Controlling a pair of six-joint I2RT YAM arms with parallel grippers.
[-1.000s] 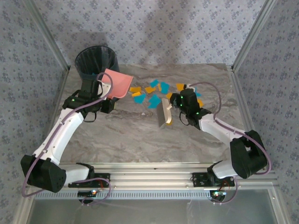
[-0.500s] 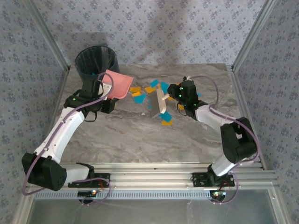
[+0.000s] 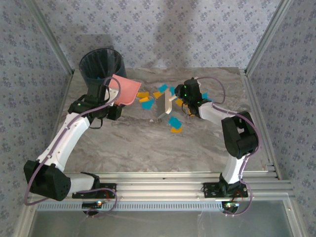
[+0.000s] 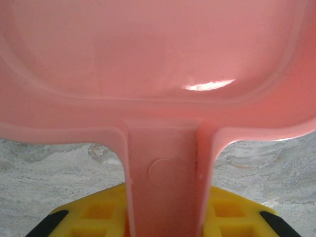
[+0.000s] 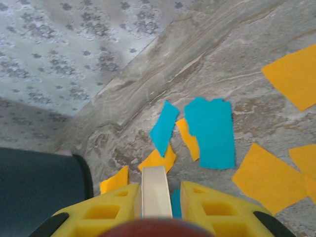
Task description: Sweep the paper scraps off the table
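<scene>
In the top view, the left tool (image 3: 112, 100) is seen in the upper left part of the table (image 3: 148, 143), pinched onto the handle of the pink dustpan (image 3: 124, 89). The pan is held tilted, its far edge close to the dark bin (image 3: 101, 66) that stands at the table's upper left corner. In the left wrist view, the handle of the pink dustpan (image 4: 163, 173) is clamped between the yellow fingers of the left tool (image 4: 165, 215), and the pan is spread across the upper frame.

The right tool (image 3: 177, 98) is placed right of centre and is pressed onto the white brush (image 3: 162, 106), which is held tilted among the scraps. In the right wrist view, the white brush (image 5: 154, 190) is gripped as a thin strip between the fingers of the right tool (image 5: 155, 200).

The paper scraps (image 3: 157, 94), orange and teal, are gathered on the table between dustpan and brush. A few more are seen just below the brush and beside the right arm. Teal and orange pieces (image 5: 212, 131) are spread flat ahead of the brush.
</scene>
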